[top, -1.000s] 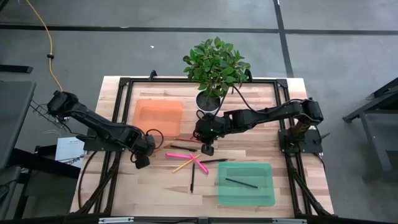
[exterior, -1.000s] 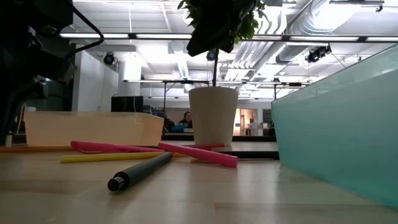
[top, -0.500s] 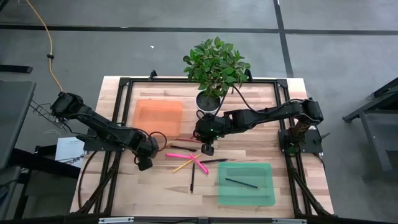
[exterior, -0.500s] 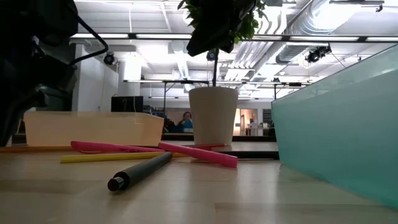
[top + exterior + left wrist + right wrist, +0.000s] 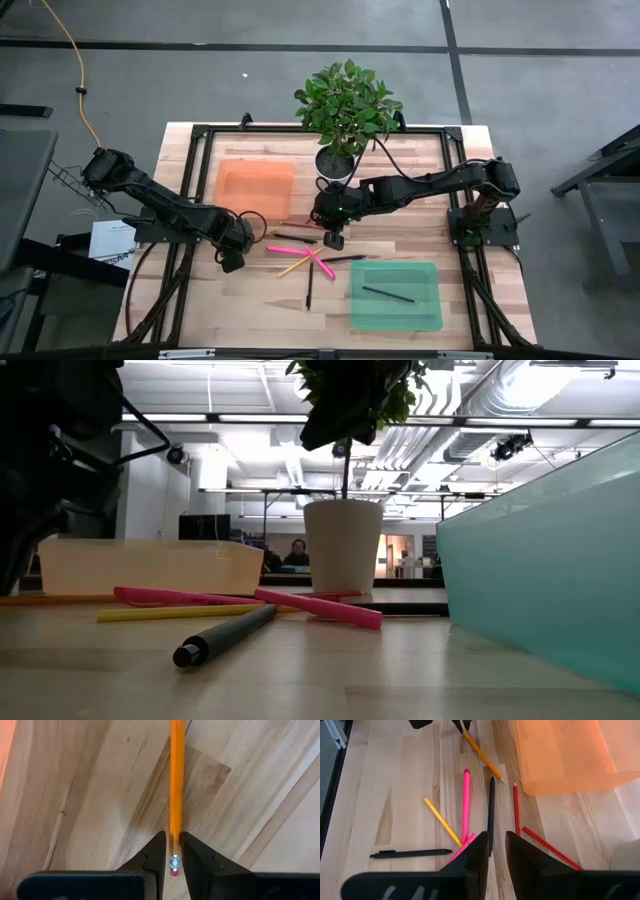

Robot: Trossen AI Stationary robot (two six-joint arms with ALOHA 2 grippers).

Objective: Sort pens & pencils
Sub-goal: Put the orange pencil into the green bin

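Note:
My left gripper sits near the table's left side, below the orange tray, and is shut on an orange pencil. My right gripper hovers open over the pile at the table's middle. Under it lie two pink pens, a yellow pencil, a dark stick, two red pencils and a black pen. One dark pen lies in the green tray. My left gripper pinches the orange pencil between its two fingers close to the eraser end. The fingers lie along the pencil, which runs straight out ahead of them. In the right wrist view the pencil slants from the gripper toward the orange tray's corner, its point near the red pencil.
A potted plant stands at the far middle, just behind my right gripper. The green tray's wall fills the low view's right side, with the orange tray behind the sticks. Bare wood lies along the near edge.
My left gripper has lowered slightly, still shut on the orange pencil. My right gripper and the pile of sticks have stayed put.

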